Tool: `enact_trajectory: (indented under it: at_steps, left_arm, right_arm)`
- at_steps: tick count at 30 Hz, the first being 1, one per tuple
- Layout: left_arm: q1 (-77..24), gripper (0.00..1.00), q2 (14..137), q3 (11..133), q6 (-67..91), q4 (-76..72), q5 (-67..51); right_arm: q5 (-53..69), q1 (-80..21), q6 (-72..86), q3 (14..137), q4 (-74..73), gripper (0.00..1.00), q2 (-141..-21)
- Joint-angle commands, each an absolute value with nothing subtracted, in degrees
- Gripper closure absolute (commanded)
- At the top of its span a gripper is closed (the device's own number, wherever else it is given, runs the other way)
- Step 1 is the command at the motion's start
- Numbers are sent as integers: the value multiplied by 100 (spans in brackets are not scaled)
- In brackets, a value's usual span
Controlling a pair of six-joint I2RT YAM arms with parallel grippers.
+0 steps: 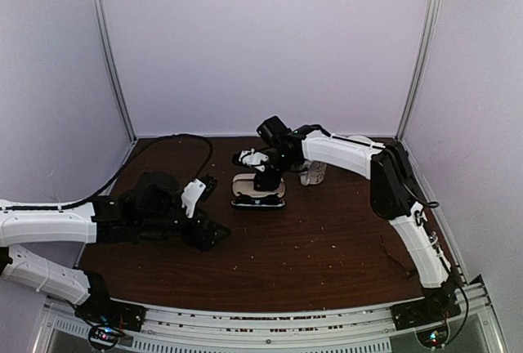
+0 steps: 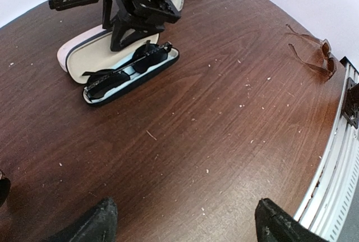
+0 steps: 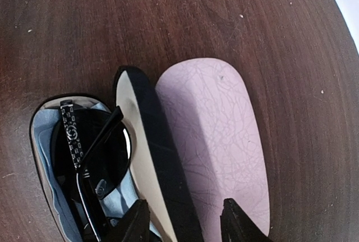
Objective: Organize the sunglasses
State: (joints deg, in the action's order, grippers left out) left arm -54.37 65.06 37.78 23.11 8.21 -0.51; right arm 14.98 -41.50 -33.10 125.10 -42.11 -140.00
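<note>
A: Right gripper (image 3: 185, 219) first. What's it doing?
B: Your fingers (image 3: 134, 222) sit part-way apart and straddle the raised lid (image 3: 213, 141) of the open case (image 2: 147, 77). One is on the cream inner side, the other on the black outer side. Can't tell if they pinch it, since the tips run off frame.
A: Black sunglasses (image 3: 90, 152)?
B: Just beside your inner finger, down in the case's lower half. They're folded and lie on a light-blue cloth (image 3: 45, 135) that lines it. One temple lies crossed over a dark lens.
A: Left gripper (image 2: 185, 228)?
B: Spread wide, nothing between the fingers, hanging over bare table (image 2: 185, 152). The case is ahead of it, apart.
A: Any other pair?
B: Yes, reddish translucent sunglasses (image 2: 314, 57) lie out on the table, in no case. They're near the metal rail at the table edge, well apart from both your grippers. Folded or not, can't tell.
A: Where's the case?
B: Mid-table, under your right arm. From your left wrist camera the lid rises on its far side.
</note>
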Motion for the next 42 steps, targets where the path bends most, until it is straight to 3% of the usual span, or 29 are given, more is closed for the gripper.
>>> enact_trajectory:
  at_steps: [1, 6, 15, 22, 33, 39, 42]
  left_arm:
    - [-5405, 12, 6596, 3863, 2355, 590, -125]
    - [-5405, 12, 6645, 3937, 2340, 615, -149]
    - [-5405, 12, 6540, 3821, 2379, 580, -154]
    - [-5405, 12, 6520, 3720, 2446, 499, -183]
    - [-5405, 12, 6566, 3538, 2626, 232, -239]
    - [-5405, 13, 6577, 3497, 2715, 203, -258]
    - [-5405, 13, 6545, 3459, 2751, 194, -263]
  right_arm:
    - [1416, -4157, -3234, 12973, -4357, 59, -14189]
    - [1390, -4163, -3285, 12859, -4367, 85, -14142]
    - [1374, -4178, -3287, 12400, -4186, 95, -13842]
    - [937, -4315, -2825, 11714, -3995, 98, -13292]
    - [3, -4757, -519, 10164, -3634, 100, -12548]
    - [-516, -5035, 751, 9535, -3687, 100, -12223]
    - [-573, -5161, 1266, 9199, -3675, 95, -12007]
